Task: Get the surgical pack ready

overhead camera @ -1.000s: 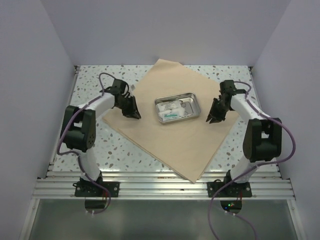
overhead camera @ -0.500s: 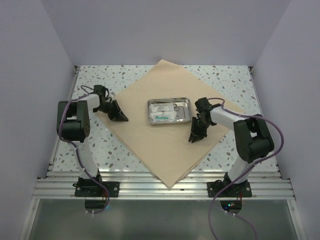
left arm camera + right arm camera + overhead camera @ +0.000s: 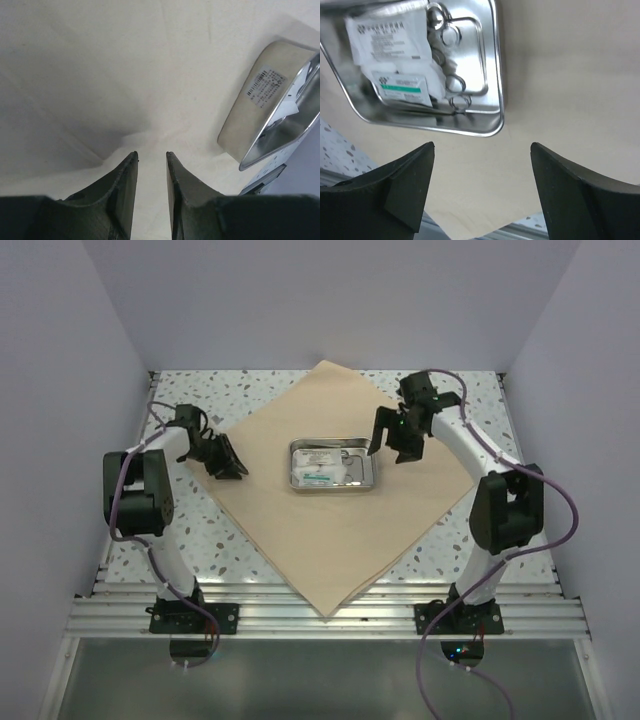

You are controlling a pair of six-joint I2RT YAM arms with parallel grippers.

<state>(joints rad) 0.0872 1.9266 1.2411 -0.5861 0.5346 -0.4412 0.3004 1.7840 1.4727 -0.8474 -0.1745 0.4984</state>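
My left tool (image 3: 151, 156) sits low over the cloth (image 3: 340, 530), its narrow gap holding nothing. Flat fabric runs ahead of it, and only the tray (image 3: 250, 115) wall stands in the way, off to the right. My right tool (image 3: 482, 147) hangs spread wide, bare cloth between its fingers, with the tray rim just ahead. Walls (image 3: 60, 390) close the counter (image 3: 260, 390) on three sides

A robot lab booth: plain pale walls (image 3: 60, 390) enclosing a speckled table (image 3: 240, 390) on aluminium rails (image 3: 270, 615).
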